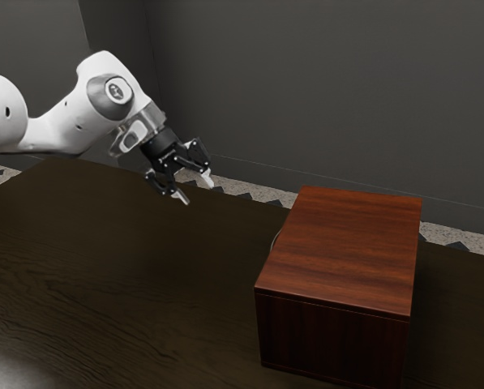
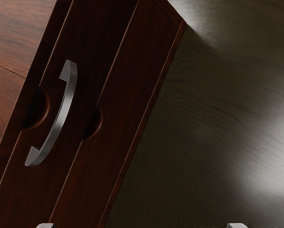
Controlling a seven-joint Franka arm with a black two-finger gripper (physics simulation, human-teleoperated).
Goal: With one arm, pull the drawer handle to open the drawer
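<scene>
A reddish-brown wooden cabinet (image 1: pixel 343 275) stands on the dark table toward the exterior view's right. Its drawer front (image 2: pixel 80 123) faces my hand and sits flush with the cabinet's face. A curved silver handle (image 2: pixel 56 116) spans the drawer front, and a thin sliver of this handle (image 1: pixel 276 235) peeks past the cabinet's left edge in the exterior view. My gripper (image 1: pixel 194 190) hangs in the air to the left of the cabinet, well short of the handle. It is open and holds nothing. Two grey fingertips (image 2: pixel 45 225) show wide apart in the wrist view.
The dark wood table (image 1: pixel 104 275) stretches wide between my hand and the cabinet. A grey wall (image 1: pixel 323 89) runs behind the table, with a strip of speckled floor (image 1: pixel 250 191) at its foot.
</scene>
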